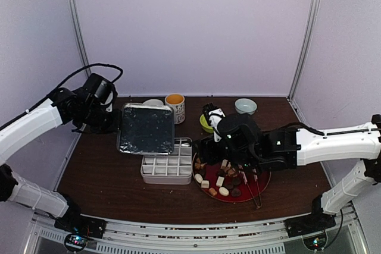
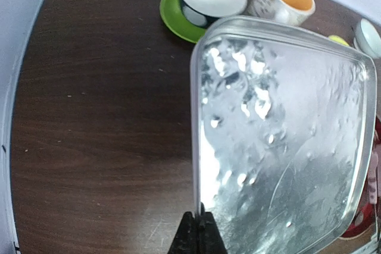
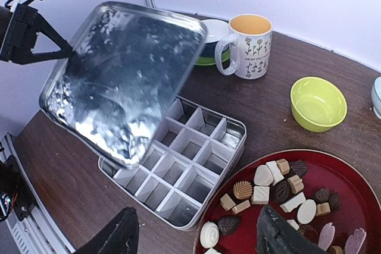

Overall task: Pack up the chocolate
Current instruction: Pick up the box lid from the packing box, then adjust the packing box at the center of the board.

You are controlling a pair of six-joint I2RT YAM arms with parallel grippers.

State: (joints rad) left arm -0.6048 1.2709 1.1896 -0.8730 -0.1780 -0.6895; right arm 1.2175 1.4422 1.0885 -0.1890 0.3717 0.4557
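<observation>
Tabletop [image 1: 95,171]: chocolate [image 3: 281,190] on red plate [image 3: 351,176] under gaping R tool [image 3: 199,233]; L tool [image 2: 198,230] clamped on lid [image 2: 286,135].

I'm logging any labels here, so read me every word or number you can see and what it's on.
White mug with orange inside: small dark lettering under drawn flowers, too blurred to read.
Silver metal lid, white divided tin, red round plate: no text visible.

The chocolate [image 3: 264,175] is white, tan and dark brown, the plate [image 3: 357,176] red, the lid [image 3: 128,81] silvery.
</observation>
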